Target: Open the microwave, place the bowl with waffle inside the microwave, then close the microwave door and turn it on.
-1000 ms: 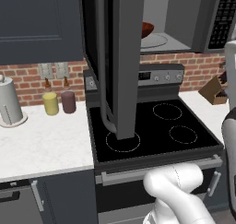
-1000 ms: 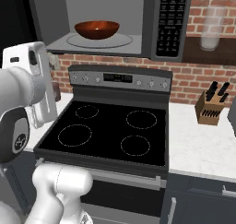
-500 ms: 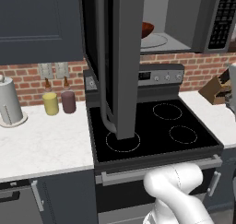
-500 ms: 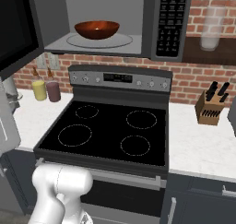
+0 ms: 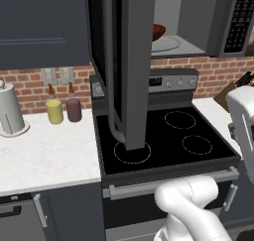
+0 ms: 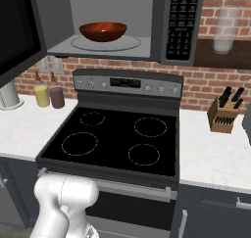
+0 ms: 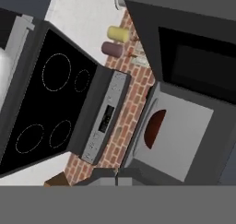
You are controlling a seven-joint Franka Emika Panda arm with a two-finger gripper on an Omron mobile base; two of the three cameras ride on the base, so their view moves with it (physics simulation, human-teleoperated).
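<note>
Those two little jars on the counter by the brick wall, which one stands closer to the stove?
The dark purple jar. It stands between the yellow jar and the stove, so the yellow one is farther off, toward the white canister.

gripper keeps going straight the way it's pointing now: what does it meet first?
Judging by the hand view, likely the brick wall between the stove's control strip and the open microwave; the gripper is shut. Depth is unclear.

the shallow reddish-brown bowl (image 6: 103, 31) sits inside the wide dark grey microwave (image 6: 169, 24), above the black-topped stove (image 6: 115, 139), with the dark grey windowed microwave door (image 5: 126, 61) swung open to its left.
</note>
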